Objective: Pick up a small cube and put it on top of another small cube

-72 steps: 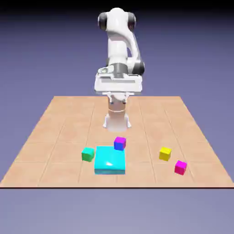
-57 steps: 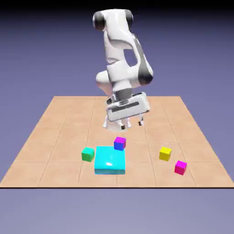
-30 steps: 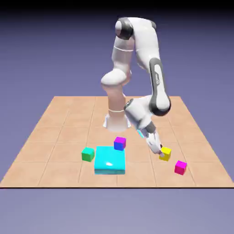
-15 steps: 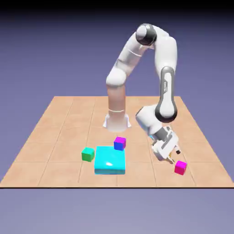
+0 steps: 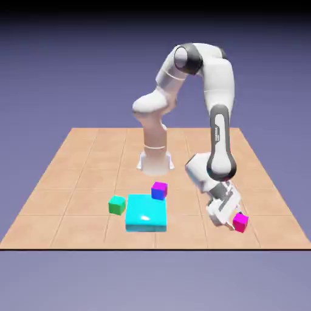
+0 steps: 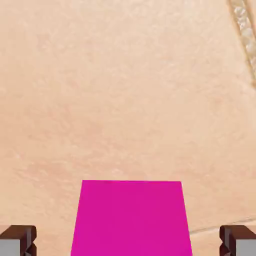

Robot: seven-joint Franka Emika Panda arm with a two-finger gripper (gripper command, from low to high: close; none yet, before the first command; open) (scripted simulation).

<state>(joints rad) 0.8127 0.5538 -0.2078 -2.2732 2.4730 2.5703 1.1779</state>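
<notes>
The magenta cube (image 6: pixel 131 218) is seen low in the hand view, resting on the surface (image 6: pixel 125 90) between the spread fingertips (image 6: pixel 17 241) of the hand (image 5: pixel 229 220). It is judged rigid, light, best gripped on opposite flat sides.

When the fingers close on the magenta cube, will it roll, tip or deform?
The magenta cube probably stays put: its flat faces rest squarely on the table. It looks rigid, with straight edges. The open gripper straddles it evenly, so twisting seems unlikely.

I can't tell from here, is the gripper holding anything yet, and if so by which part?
Nothing is held. The gripper is open, its fingertips apart from the magenta cube between them.
</notes>
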